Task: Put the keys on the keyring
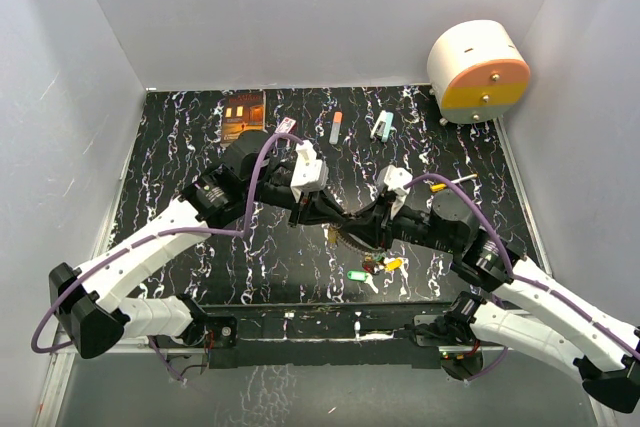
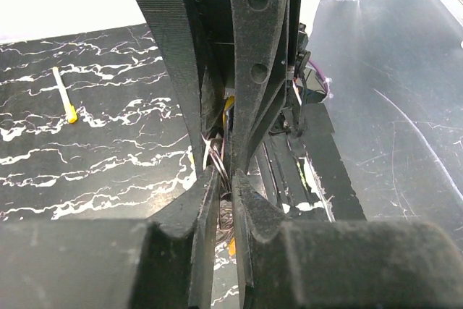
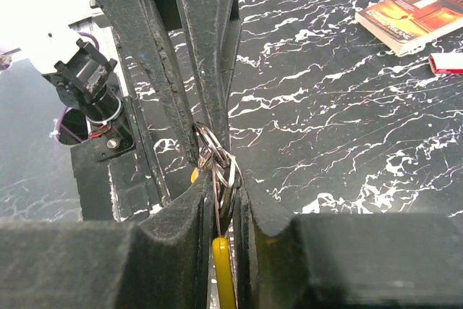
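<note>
**Operator:** Report gripper state.

**Arm unit:** My left gripper [image 2: 226,182] has its fingers drawn almost together and opening around the wire of the keyring [image 3: 217,158]. My right gripper [image 3: 223,182] meets it tip to tip from the opposite side and is pinched on the same wire. A yellow key [image 3: 223,269] sits in the slot between the right fingers, just beneath the keyring coils.

**Operator:** Give the location of all items, referenced to the keyring.

**Arm unit:** The keyring is held by my right gripper above the marbled table [image 1: 180,137]. The keys [image 1: 365,270] with green and red heads cluster just on the near side of the keyring, toward my bases. I cannot tell whether they hang from it or lie on the table. A book [image 1: 243,114] lies well beyond the keyring, on my left. A white and orange drum [image 1: 478,72] stands well beyond the keyring, on my right.
</note>
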Available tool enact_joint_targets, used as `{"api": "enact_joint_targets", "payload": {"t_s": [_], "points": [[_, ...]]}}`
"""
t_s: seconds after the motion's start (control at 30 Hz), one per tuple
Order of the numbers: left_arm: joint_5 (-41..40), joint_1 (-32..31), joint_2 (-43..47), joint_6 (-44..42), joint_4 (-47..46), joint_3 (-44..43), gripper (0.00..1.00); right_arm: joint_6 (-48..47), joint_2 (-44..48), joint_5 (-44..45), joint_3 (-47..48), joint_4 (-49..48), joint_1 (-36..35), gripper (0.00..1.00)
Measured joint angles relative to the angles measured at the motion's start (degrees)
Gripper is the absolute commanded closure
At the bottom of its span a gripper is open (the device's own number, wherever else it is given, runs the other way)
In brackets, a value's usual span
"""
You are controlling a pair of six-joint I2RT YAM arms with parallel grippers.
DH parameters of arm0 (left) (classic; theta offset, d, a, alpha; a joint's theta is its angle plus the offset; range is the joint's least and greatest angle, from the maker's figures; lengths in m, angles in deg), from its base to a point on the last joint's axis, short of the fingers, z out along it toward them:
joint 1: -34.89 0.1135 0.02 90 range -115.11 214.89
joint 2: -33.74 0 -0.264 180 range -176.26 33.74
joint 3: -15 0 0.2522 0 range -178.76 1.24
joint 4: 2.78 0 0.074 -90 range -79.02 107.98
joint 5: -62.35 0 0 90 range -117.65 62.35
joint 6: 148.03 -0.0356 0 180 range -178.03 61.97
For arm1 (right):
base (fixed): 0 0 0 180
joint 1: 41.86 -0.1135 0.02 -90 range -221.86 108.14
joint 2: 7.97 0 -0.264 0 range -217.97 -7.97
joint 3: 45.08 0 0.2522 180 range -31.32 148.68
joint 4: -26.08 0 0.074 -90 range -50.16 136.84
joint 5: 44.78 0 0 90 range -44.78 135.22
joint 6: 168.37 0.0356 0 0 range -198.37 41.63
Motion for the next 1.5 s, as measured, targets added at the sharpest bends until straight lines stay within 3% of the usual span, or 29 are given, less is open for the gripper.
{"api": "enact_joint_targets", "payload": {"t_s": [0.67, 1.5], "points": [[-0.52, 0.0, -2.08, -9.81, 12.5, -6.1, 0.83, -1.36, -0.98, -1.25, 2.56, 4.92, 0.07, 0.92], [-5.11, 0.02, -7.02, -11.04, 23.41, -16.76, 0.74, -2.99, -5.55, -0.13, 5.53, 12.94, 0.35, 0.92]]}}
